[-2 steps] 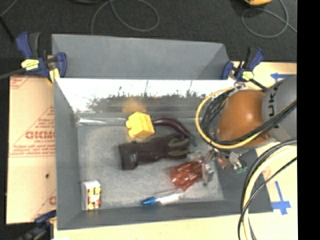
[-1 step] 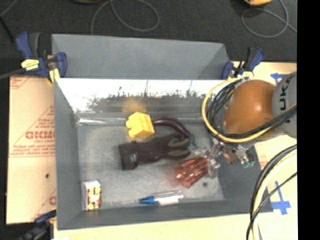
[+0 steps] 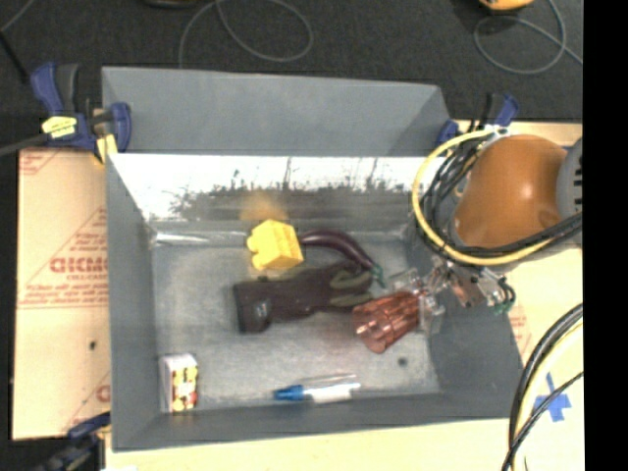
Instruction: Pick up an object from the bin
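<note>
Gripper (image 3: 430,300) low by right wall of bin (image 3: 275,116), at end of copper-pink ribbed thing (image 3: 386,322)
Spread or pressed together: cannot tell. Ribbed thing just beside dark purple-brown lump (image 3: 285,300) mid-floor; yellow block (image 3: 274,244) toward back wall; blue-and-white pen (image 3: 316,392) along front edge; small box (image 3: 180,381) in front-left corner

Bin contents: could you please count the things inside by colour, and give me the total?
Yellow block: 1
Dark brown lump: 1
Purple curved piece: 1
Copper ribbed piece: 1
White small box: 1
Blue-and-white pen: 1
Total: 6
</note>
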{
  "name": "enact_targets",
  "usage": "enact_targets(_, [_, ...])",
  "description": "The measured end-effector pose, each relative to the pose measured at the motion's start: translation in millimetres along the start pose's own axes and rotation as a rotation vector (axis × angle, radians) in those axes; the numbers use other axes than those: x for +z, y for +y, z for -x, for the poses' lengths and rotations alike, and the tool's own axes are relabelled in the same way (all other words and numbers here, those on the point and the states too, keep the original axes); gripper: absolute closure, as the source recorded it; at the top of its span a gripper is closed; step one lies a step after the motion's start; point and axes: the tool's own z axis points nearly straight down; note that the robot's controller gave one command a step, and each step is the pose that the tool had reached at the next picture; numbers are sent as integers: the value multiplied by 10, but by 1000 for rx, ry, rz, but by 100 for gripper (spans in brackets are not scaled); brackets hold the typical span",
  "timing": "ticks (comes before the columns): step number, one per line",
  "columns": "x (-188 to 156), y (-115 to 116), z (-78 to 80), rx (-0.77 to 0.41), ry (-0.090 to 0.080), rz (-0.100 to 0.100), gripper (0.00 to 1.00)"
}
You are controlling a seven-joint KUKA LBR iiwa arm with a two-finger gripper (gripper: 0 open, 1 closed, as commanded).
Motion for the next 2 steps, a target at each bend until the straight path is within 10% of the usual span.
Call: enact_targets(2, [-904, 105, 59, 1, 7, 4, 100])
